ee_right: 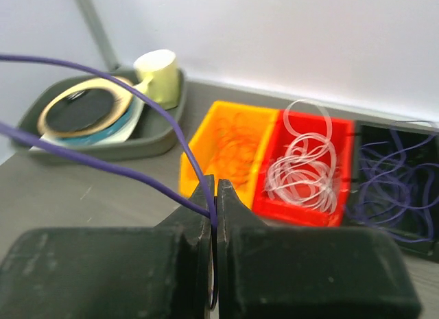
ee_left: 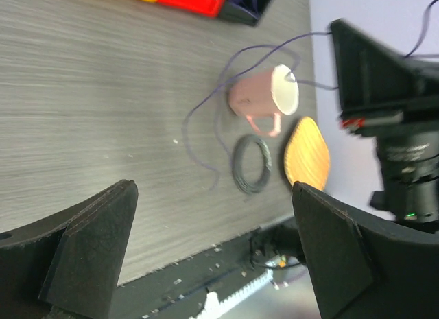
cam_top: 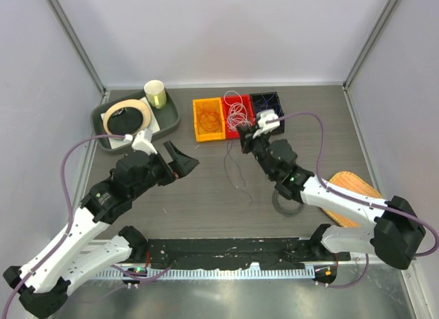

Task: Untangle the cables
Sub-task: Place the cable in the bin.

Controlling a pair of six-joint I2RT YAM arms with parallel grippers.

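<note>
My right gripper (cam_top: pixel 245 142) is shut on a thin purple cable (ee_right: pixel 103 164), pinched between the jaw tips (ee_right: pixel 216 192). The cable hangs from it down to the table (cam_top: pixel 236 171) and trails in front of the bins. It also shows in the left wrist view (ee_left: pixel 206 127), looping past a pink mug (ee_left: pixel 257 96). Three bins stand at the back: orange (cam_top: pixel 208 119) with orange loops, red (cam_top: pixel 236 113) with white loops (ee_right: pixel 305 164), black (cam_top: pixel 267 108) with purple loops (ee_right: pixel 398 188). My left gripper (cam_top: pixel 180 161) is open and empty, to the left of the cable (ee_left: pixel 216 243).
A grey tray (cam_top: pixel 103 137) at the back left holds a tape ring (cam_top: pixel 127 115) and a pale cup (cam_top: pixel 156 94). A black cord coil (cam_top: pixel 288 204) and an orange woven mat (cam_top: pixel 353 188) lie under my right arm. The pink mug stands upright.
</note>
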